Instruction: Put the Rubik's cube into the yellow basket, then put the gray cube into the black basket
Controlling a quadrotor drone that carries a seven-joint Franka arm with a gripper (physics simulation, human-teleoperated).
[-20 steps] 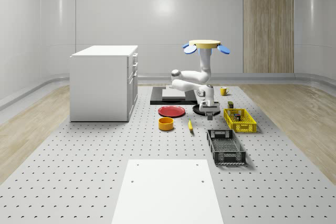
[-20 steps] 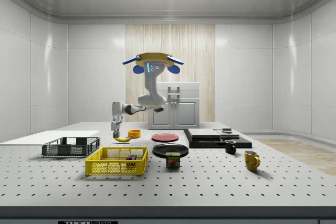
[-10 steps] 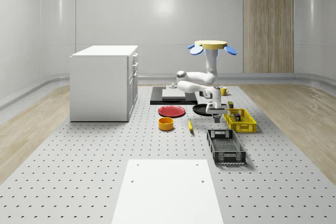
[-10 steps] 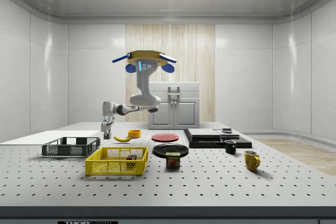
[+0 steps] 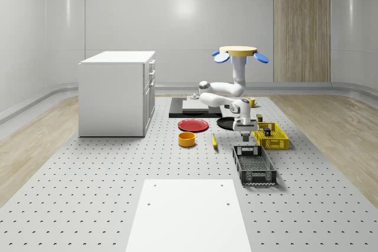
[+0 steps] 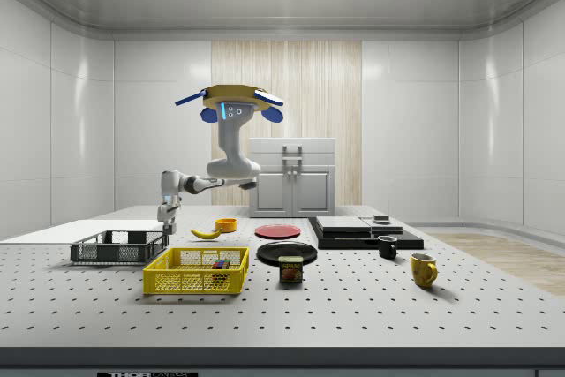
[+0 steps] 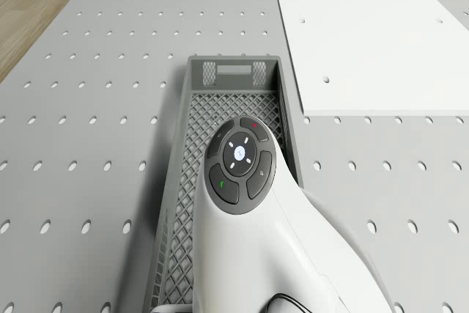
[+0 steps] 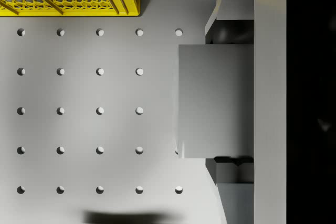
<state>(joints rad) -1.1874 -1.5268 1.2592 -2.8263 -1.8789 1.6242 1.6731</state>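
Now — gripper [image 8: 231,100] clamps gray cube [image 8: 215,100] | moved from beside banana to black basket's [image 5: 254,164] far end | drone [image 5: 239,53] hovering behind — shifted too

Gray cube [image 8: 215,100], plain and flat-faced, sits right of centre in the wrist view. Yellow basket [image 5: 270,136] right of centre in whole-scene view, apparently holding the Rubik's cube [image 6: 220,265]. Black basket [image 5: 254,165] lower right, mesh-walled.

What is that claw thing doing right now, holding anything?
End effector: closed on the plain gray cube, near the black mesh basket's end.
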